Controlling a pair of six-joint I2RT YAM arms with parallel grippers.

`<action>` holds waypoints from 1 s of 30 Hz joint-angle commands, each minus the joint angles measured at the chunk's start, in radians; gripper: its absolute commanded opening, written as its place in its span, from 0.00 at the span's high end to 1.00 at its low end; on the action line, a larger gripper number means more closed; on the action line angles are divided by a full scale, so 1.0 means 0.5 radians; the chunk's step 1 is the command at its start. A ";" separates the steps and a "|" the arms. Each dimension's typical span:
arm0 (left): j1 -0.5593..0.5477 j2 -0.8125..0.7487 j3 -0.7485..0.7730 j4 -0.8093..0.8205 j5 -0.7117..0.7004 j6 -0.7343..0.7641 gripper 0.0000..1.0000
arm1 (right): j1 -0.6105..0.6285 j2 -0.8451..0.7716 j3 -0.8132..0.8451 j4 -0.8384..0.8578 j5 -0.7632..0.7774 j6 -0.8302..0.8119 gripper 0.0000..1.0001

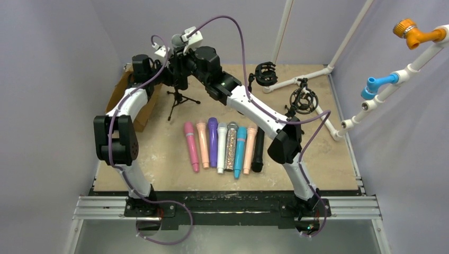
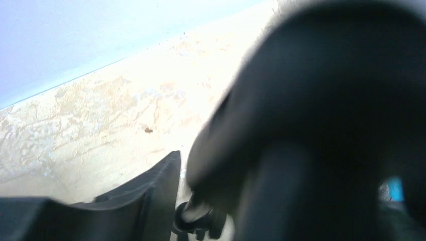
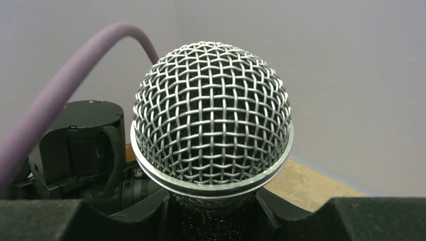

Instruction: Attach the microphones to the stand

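**Dev:** Jaws?

**Op:** Right gripper [image 3: 211, 228] is closed round the neck of a mesh-head microphone [image 3: 211, 115], with the head upright just above the fingers [image 3: 371, 221]. Left gripper [image 1: 170, 66]: I can't tell. My left wrist view is mostly a blurred black mass, with one dark finger [image 2: 145, 201] low left and the tan table [image 2: 100, 115] behind.

**Dev:** Where's that mic relative to the stand?

**Op:** On the top camera both wrists meet at the far left, directly above the small black tripod stand [image 1: 177, 100]. The mesh head pokes up between them (the arms hide whether its body touches the stand's top).

**Dev:** Other mics?

**Op:** Eight lie side by side mid-table, heads pointing away from me: pink [image 1: 190, 145], peach [image 1: 203, 137], purple [image 1: 213, 142], white [image 1: 222, 147], glitter [image 1: 231, 145], teal [image 1: 240, 151], second peach [image 1: 250, 148], black [image 1: 258, 149]. The pink one lies near the tripod's feet. Two black shock mounts [image 1: 266, 74] [image 1: 303, 100] sit beside the white pipe frame [image 1: 328, 124] at the far right.
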 commanded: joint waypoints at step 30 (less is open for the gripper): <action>0.085 -0.874 -0.551 -0.610 -0.488 -0.157 0.00 | 0.053 -0.141 -0.104 0.024 0.020 -0.040 0.18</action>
